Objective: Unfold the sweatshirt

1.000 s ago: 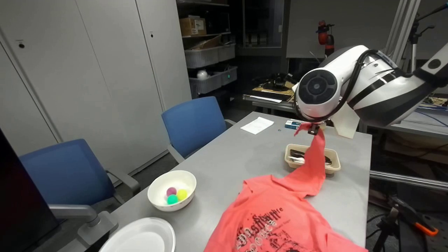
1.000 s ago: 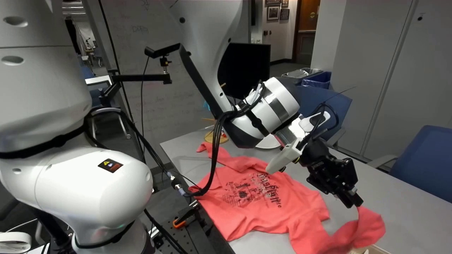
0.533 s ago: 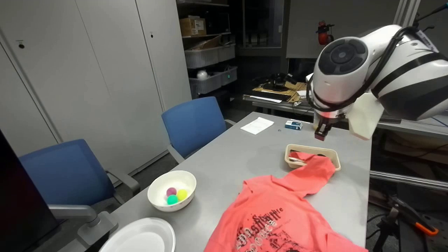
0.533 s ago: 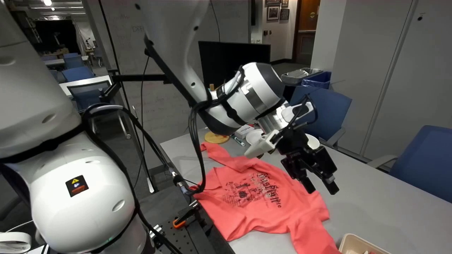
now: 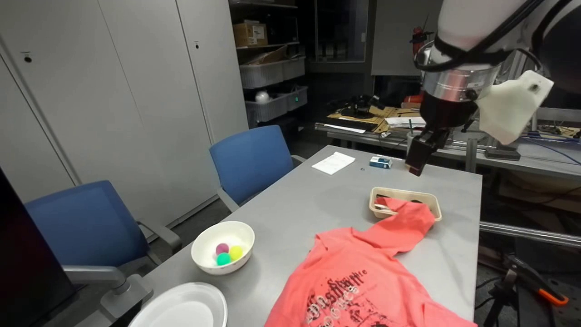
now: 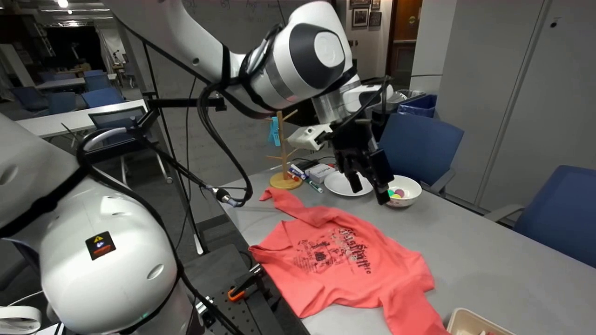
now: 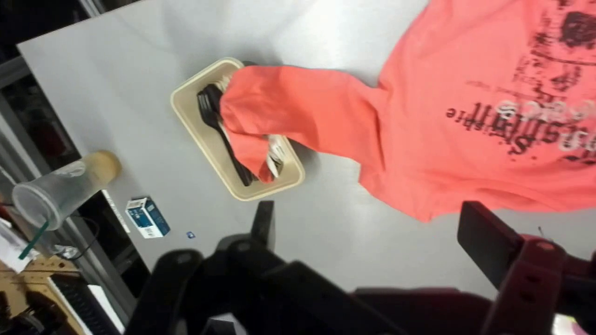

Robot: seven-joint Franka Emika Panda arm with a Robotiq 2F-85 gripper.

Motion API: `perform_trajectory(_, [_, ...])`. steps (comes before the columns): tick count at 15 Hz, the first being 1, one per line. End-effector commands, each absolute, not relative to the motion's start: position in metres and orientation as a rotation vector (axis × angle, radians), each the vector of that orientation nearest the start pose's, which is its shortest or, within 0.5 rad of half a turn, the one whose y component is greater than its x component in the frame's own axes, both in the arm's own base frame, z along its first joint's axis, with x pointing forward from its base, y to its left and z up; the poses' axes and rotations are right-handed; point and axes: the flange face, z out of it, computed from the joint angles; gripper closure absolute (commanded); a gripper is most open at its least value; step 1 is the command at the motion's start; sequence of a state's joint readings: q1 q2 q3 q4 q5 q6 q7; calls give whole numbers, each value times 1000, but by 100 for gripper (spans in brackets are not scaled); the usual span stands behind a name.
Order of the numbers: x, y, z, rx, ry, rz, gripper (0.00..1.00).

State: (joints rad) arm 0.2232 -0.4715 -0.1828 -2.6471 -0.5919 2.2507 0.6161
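The coral sweatshirt (image 5: 358,277) lies spread over the table with its dark chest print facing up. One sleeve (image 7: 298,104) reaches across the beige tray (image 7: 216,151) and its cuff end is folded down among the cutlery. In an exterior view the opposite sleeve (image 6: 291,202) stretches toward the table's far end, bent at an angle. My gripper (image 7: 368,209) is open, its fingers wide apart with nothing between them. It hangs in the air above the table, apart from the fabric, and shows in an exterior view over the sweatshirt's side (image 6: 370,193).
A white bowl (image 5: 211,238) with coloured balls and a white plate (image 5: 184,309) stand beside the sweatshirt. A paper pad (image 5: 333,162) and a small blue box (image 5: 380,162) lie farther off. A wooden stand (image 6: 282,153), with markers (image 6: 315,187) near it, occupies one end.
My gripper has opened and let go of the sleeve, which dropped onto the tray. The arm has lifted and swung away from that sleeve; the sweatshirt's body lies as before.
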Motion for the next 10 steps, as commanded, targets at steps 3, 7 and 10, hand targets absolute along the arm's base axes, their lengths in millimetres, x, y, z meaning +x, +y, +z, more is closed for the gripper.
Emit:
perform_trajectory(3, [383,29,444,-3124,395,-441,0])
perform_trajectory(7, [387,54,453,-2939,339,-474,0])
perform_trajectory(10, [382,71,465,-2876,273,-469,0])
